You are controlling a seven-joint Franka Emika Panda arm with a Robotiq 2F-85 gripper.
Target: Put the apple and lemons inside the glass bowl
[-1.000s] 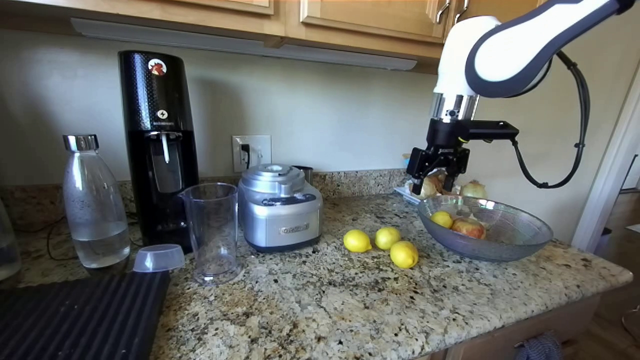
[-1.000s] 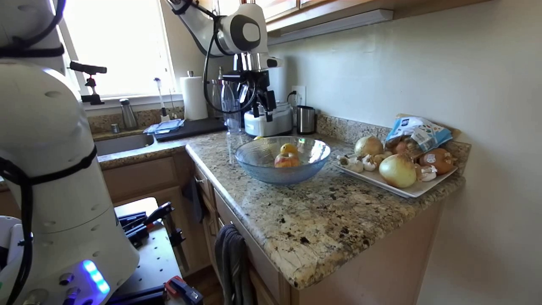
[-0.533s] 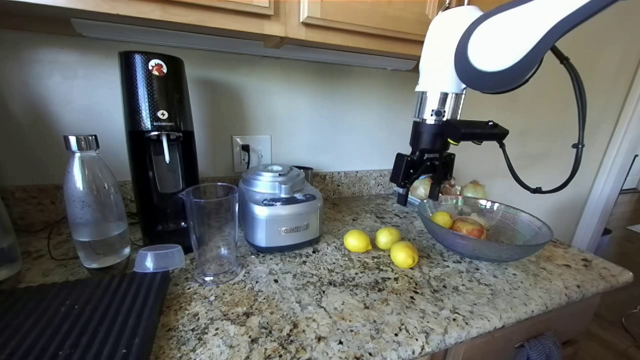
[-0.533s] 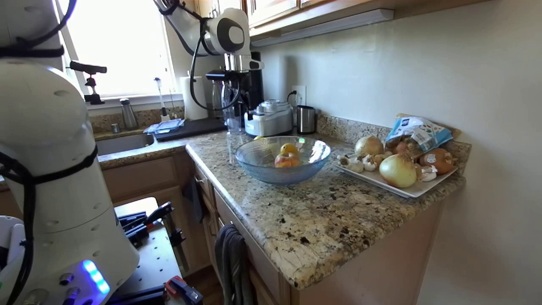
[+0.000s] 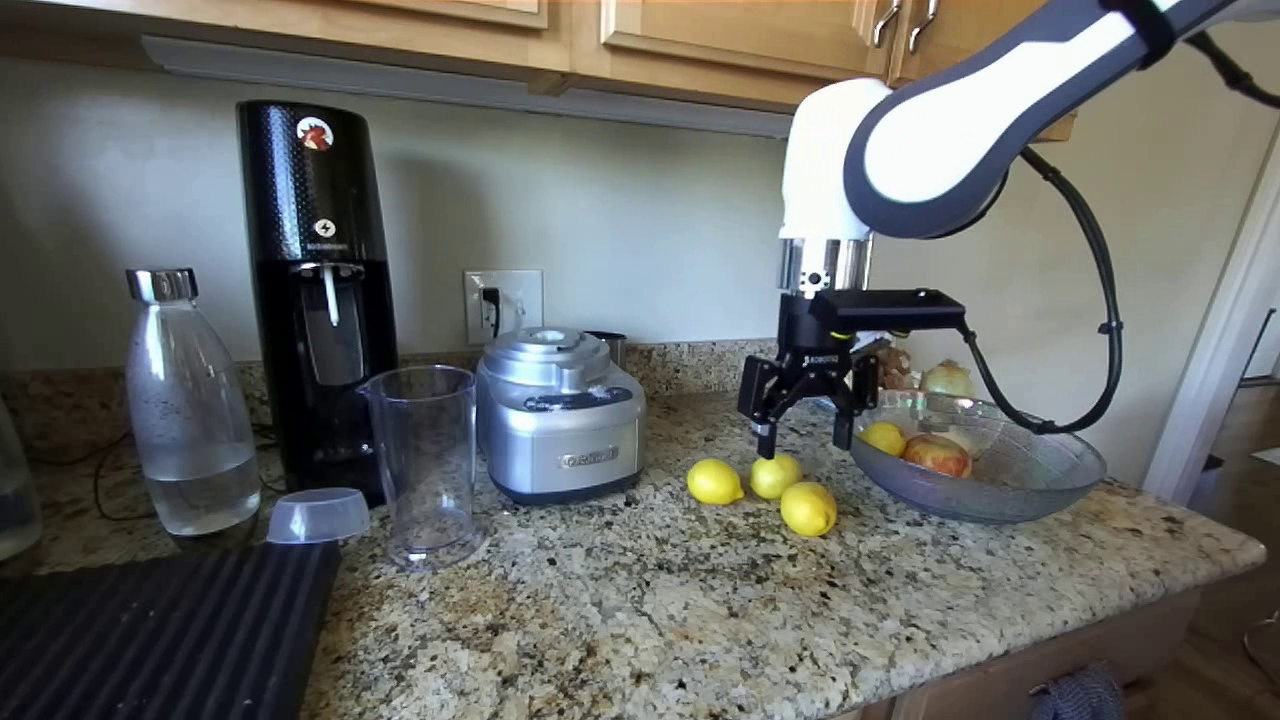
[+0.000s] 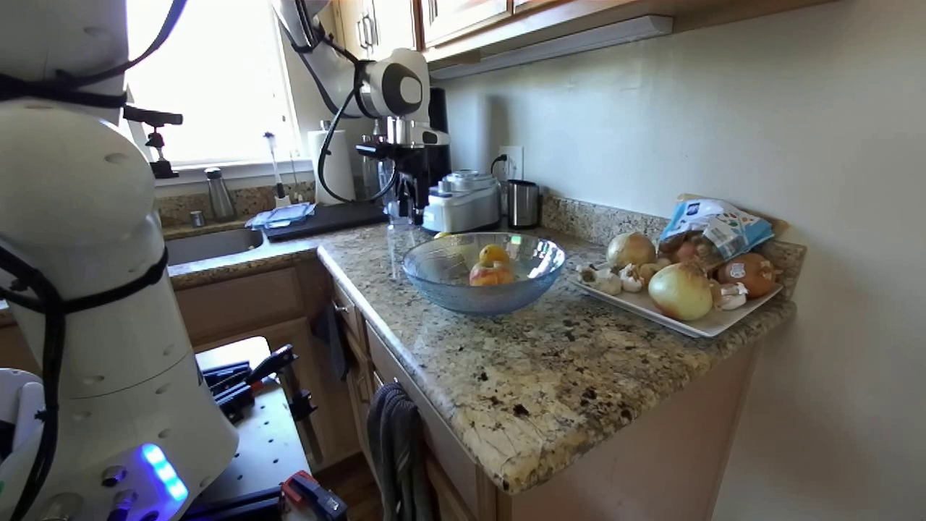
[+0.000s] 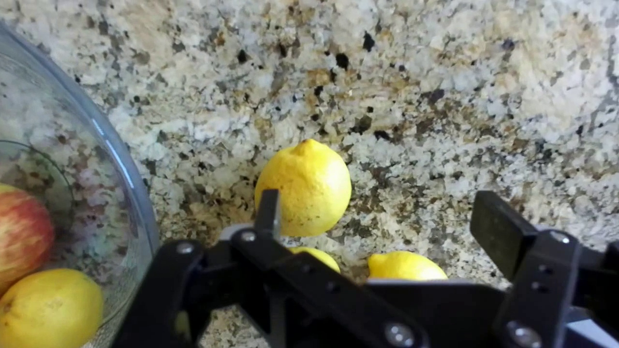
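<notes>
1. So, the end effector [image 5: 805,437] is hanging above the table [image 5: 600,610] with its fingers [image 7: 498,229] spread well apart.
2. Down near it on the table: a front lemon [image 5: 808,509], a middle lemon [image 5: 775,476] right behind that one, and an outer lemon [image 5: 714,482] off to the end effector's left in an exterior view.
3. Wrist view has the front lemon by one fingertip, which covers a bit of it. The other two are mostly blocked by the end effector itself. Can't tell whether the front and middle ones touch.
4. Just right of the end effector in an exterior view is the glass bowl [image 5: 1010,503], with the apple [image 5: 938,456] and a fourth lemon [image 5: 884,438] inside, side by side.
5. Further left of it: food processor [image 5: 565,435], clear pitcher [image 5: 425,470], black drinks machine [image 5: 315,190].
6. Well off to its right in an exterior view: white plate [image 6: 712,324] of onions [image 6: 680,291].
</notes>
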